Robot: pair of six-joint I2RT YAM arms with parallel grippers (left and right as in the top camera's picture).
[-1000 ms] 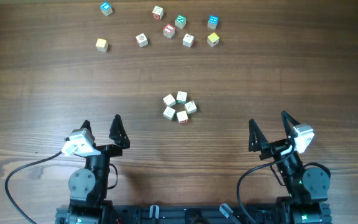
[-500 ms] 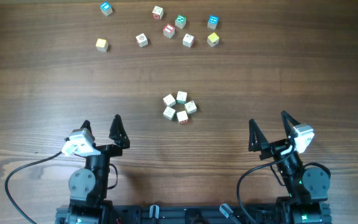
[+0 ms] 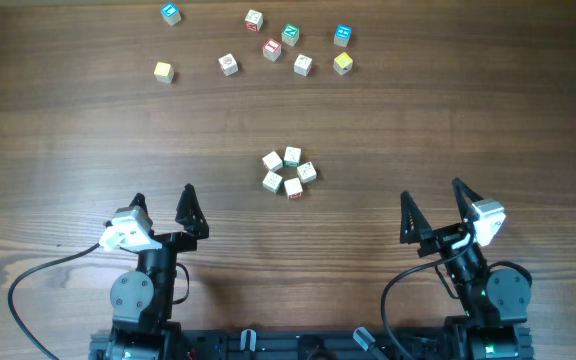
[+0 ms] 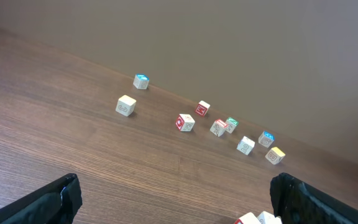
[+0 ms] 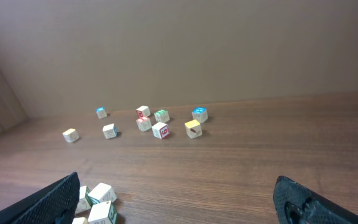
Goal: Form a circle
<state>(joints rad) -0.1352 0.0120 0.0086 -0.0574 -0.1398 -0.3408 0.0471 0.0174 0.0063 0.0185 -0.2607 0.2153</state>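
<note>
The circle (image 3: pixel 289 172) is a tight ring of several small whitish cubes at the middle of the table. Part of that ring, the circle (image 5: pixel 97 202), shows at the lower left of the right wrist view, and two of its cubes (image 4: pixel 258 218) peek in at the bottom of the left wrist view. My left gripper (image 3: pixel 163 203) stands open near the front edge, down-left of the ring, holding nothing. My right gripper (image 3: pixel 432 197) stands open down-right of the ring, also holding nothing. Both are well apart from the cubes.
Several loose cubes (image 3: pixel 272 48) of the same kind, some with blue, green, red or yellow tops, lie scattered along the far side of the wooden table (image 3: pixel 468 120). A plain wall (image 5: pixel 179 43) rises behind the table.
</note>
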